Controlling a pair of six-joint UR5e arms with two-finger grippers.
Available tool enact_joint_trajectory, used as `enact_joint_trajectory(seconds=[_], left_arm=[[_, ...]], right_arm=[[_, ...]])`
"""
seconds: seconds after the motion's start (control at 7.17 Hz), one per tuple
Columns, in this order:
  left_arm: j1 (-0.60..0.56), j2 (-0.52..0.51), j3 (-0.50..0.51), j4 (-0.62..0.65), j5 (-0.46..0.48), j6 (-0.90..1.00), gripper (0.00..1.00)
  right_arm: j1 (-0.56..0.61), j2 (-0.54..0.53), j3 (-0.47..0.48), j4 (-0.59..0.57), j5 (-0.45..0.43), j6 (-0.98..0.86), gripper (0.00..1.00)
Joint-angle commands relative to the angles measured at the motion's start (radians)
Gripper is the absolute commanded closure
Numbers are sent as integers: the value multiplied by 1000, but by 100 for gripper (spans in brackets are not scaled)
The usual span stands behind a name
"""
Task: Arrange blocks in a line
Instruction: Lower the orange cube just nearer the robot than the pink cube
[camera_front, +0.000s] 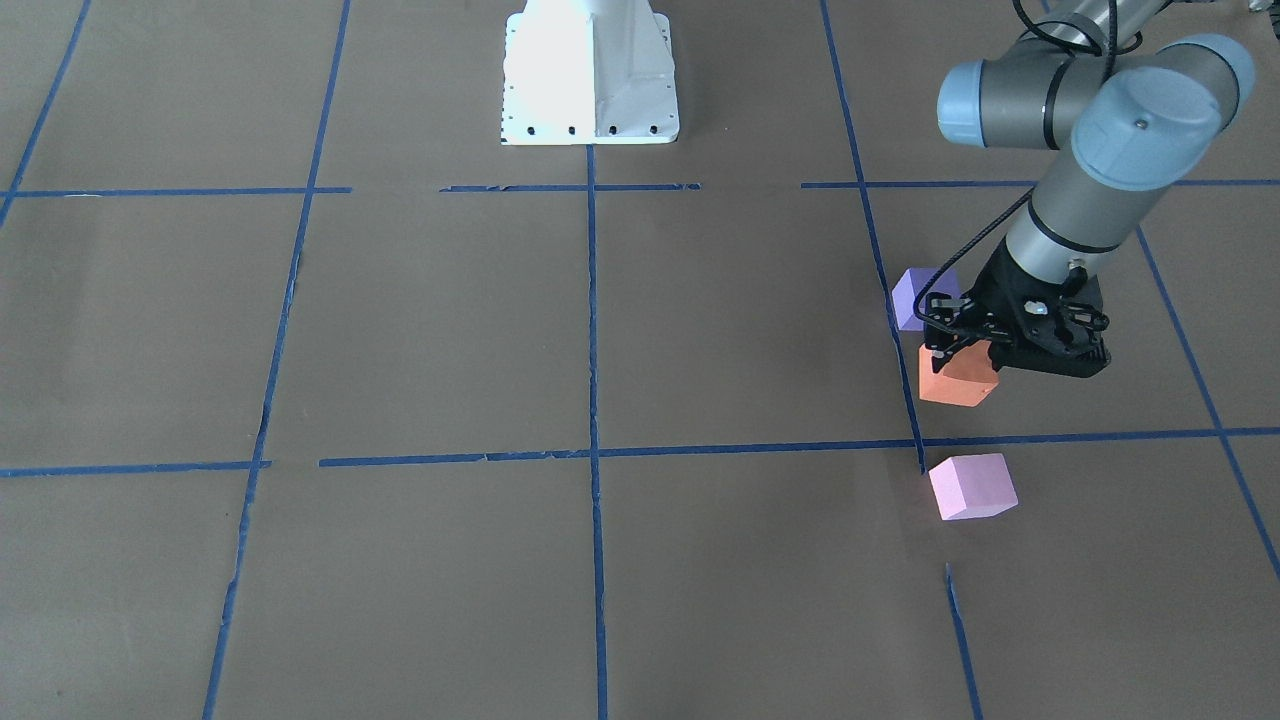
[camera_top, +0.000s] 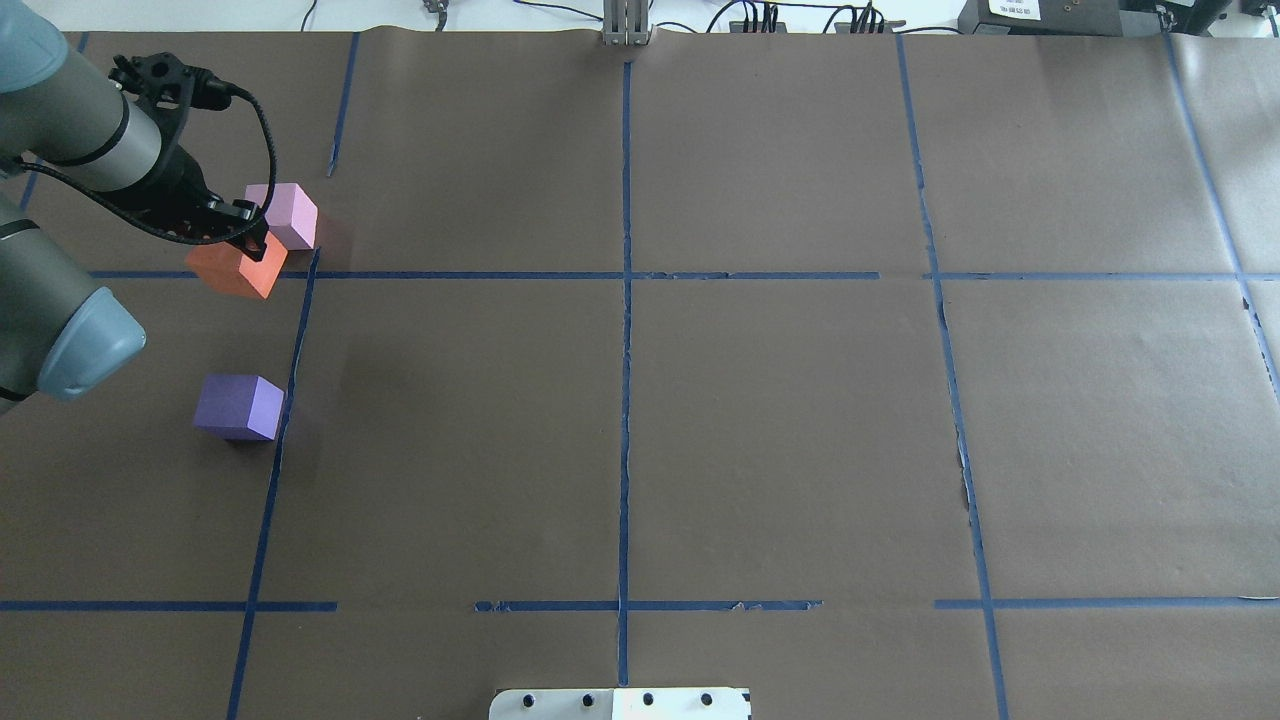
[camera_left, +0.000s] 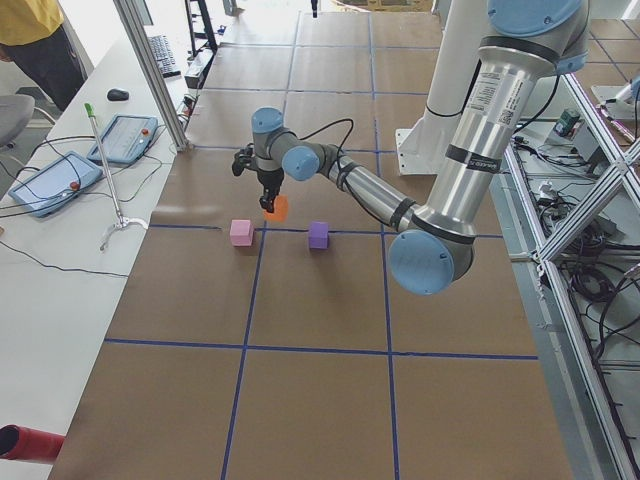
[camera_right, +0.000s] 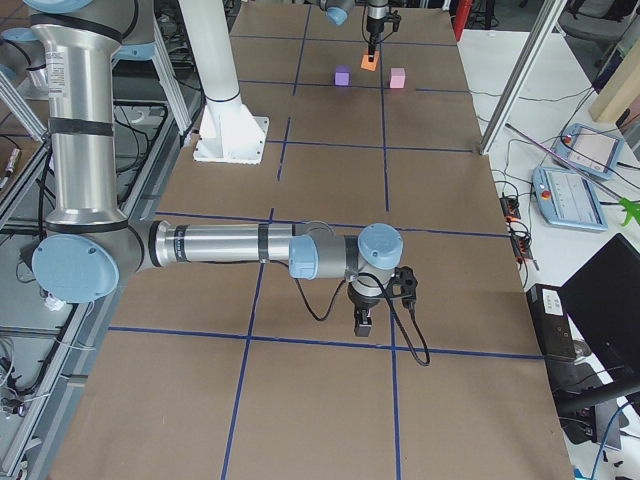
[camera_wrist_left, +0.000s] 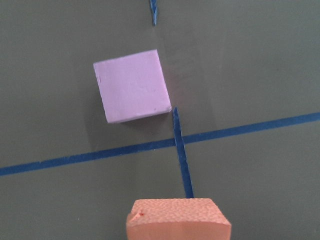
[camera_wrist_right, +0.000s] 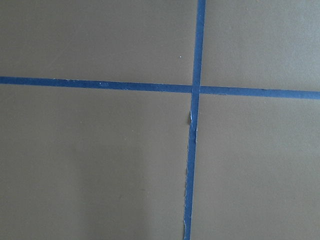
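My left gripper (camera_top: 236, 238) is shut on the orange block (camera_top: 237, 268) and holds it a little above the table, near the far left. The orange block also shows in the front view (camera_front: 958, 376) and at the bottom of the left wrist view (camera_wrist_left: 178, 219). The pale pink block (camera_top: 283, 214) lies on the table just beyond it; it also shows in the left wrist view (camera_wrist_left: 132, 86). The violet-purple block (camera_top: 238, 406) lies nearer the robot. My right gripper (camera_right: 365, 322) hangs low over bare table far from the blocks; I cannot tell whether it is open or shut.
Brown paper with a grid of blue tape lines (camera_top: 626, 275) covers the table. The robot's white base (camera_front: 590, 75) stands at the near edge. Tablets and cables (camera_left: 60, 175) lie on a side bench beyond the far edge.
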Motion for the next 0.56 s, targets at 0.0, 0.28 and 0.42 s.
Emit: enact_joint_trajectory(seconds=[0.0,0.28,0.42], left_arm=[[3,-1,97,-71,-41,-6,94],[5,-18,173,-189,-38,-73,94],[8,-21,182,-225,-38,-120,94]], right_arm=[[0,0,0,0,0,0,0],[0,0,0,0,0,0,0],[0,0,0,0,0,0,0]])
